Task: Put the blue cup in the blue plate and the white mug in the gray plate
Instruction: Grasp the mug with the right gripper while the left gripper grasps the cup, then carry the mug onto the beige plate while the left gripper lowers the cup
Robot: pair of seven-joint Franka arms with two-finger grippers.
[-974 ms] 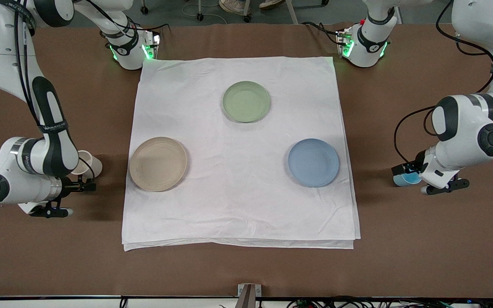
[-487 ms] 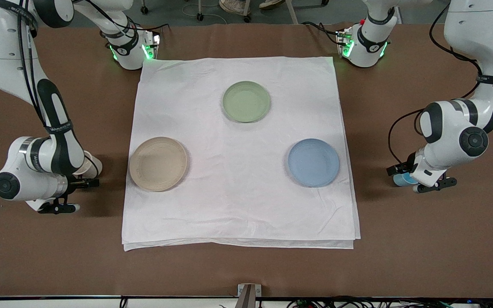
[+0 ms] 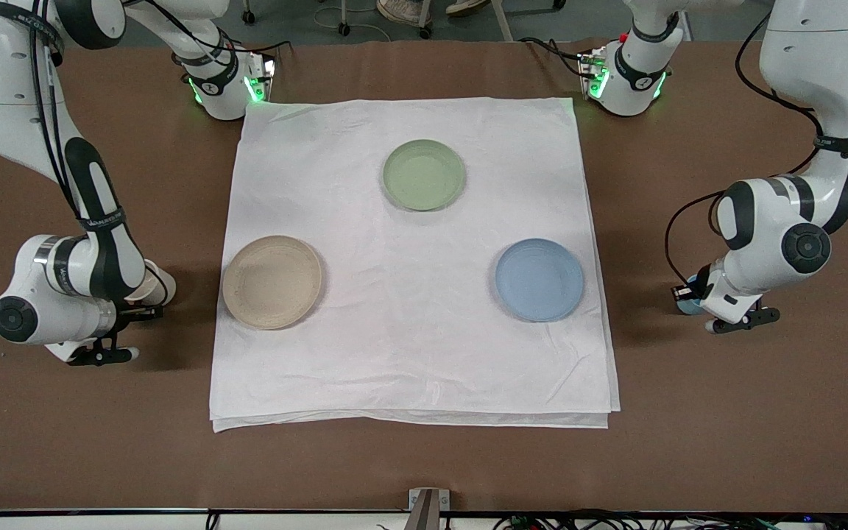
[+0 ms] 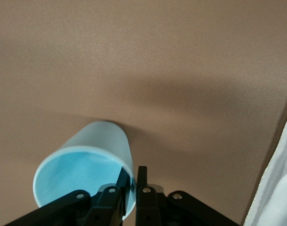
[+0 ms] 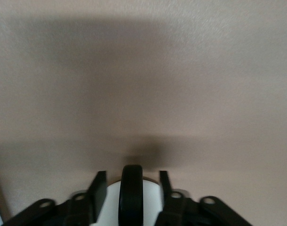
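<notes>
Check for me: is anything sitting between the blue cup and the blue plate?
Nothing visible does. The left gripper is pinched on the rim of the blue cup at the left arm's end of the table. Only bare brown table and white cloth separate it from the blue plate.

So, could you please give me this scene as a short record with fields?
left end effector: shut on the cup rim, over bare table at the left arm's end
right end effector: at the mug, over bare table at the right arm's end
blue plate: empty, on the cloth
gray plate: empty, on the cloth
green plate: empty, farther from the front camera than both
task: nothing placed yet
</notes>
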